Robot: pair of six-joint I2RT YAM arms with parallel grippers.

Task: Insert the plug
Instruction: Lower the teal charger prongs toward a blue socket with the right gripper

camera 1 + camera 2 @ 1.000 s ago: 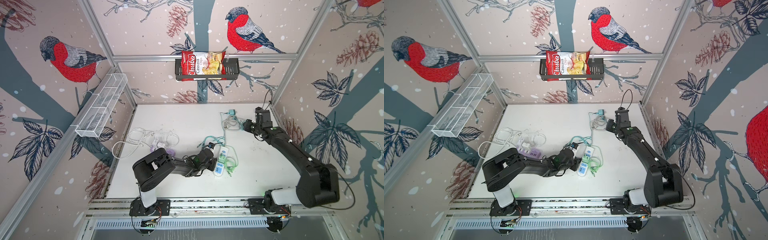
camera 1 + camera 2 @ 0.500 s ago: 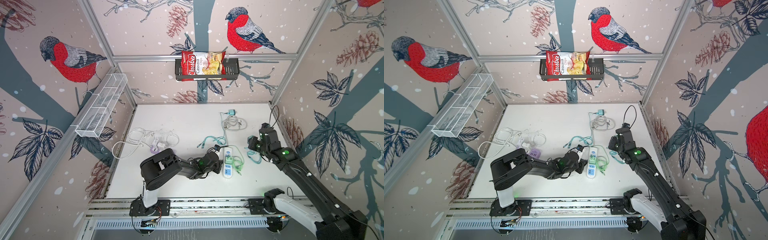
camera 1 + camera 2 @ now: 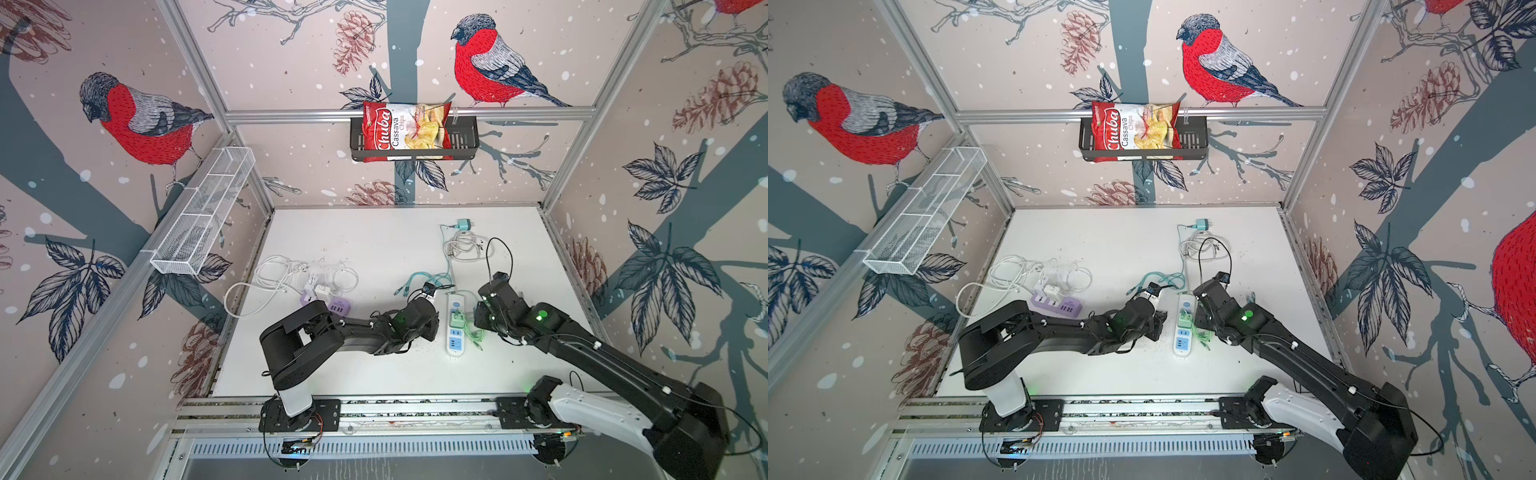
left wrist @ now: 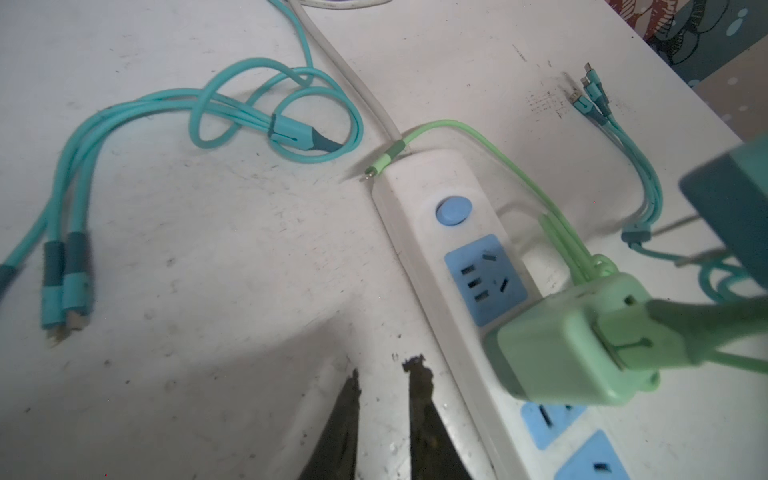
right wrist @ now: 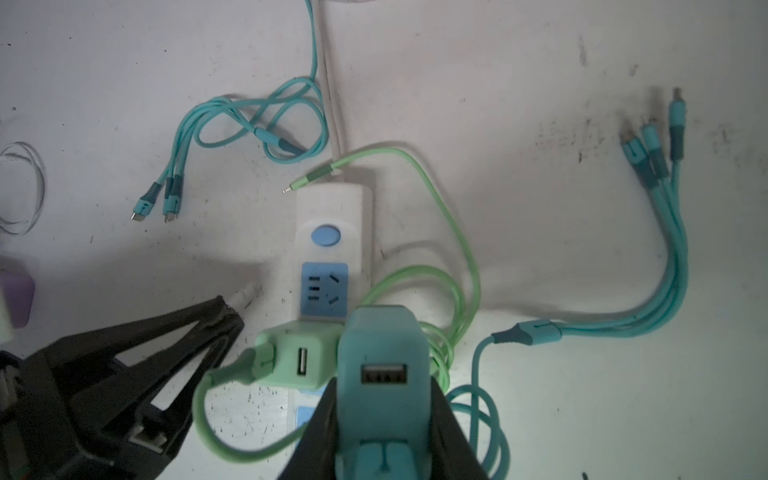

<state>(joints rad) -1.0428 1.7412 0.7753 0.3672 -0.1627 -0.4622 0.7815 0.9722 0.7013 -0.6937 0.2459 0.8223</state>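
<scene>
A white power strip (image 3: 455, 332) (image 3: 1185, 332) with blue sockets lies on the table. A light green charger (image 5: 299, 353) (image 4: 569, 349) is plugged into its second socket. The socket by the blue switch (image 5: 324, 289) is free. My right gripper (image 5: 382, 399) (image 3: 482, 316) is shut on a teal plug (image 5: 382, 345) (image 4: 739, 199), held in the air to the right of the strip and the green charger. Its prongs are hidden. My left gripper (image 4: 384, 370) (image 3: 432, 322) rests low by the strip's left side. Its fingers stand a narrow gap apart over bare table.
The held plug's teal cable (image 5: 532, 332) fans into three heads on the right. Another teal cable (image 4: 249, 116) loops left of the strip. White cables (image 3: 291, 274) and a purple hub (image 3: 338, 307) lie at the left, a teal charger (image 3: 463, 225) at the back.
My right arm has swung from the back of the table forward and left, bringing the teal plug near the strip's right side. The left gripper and strip shifted slightly right at first, then stayed.
</scene>
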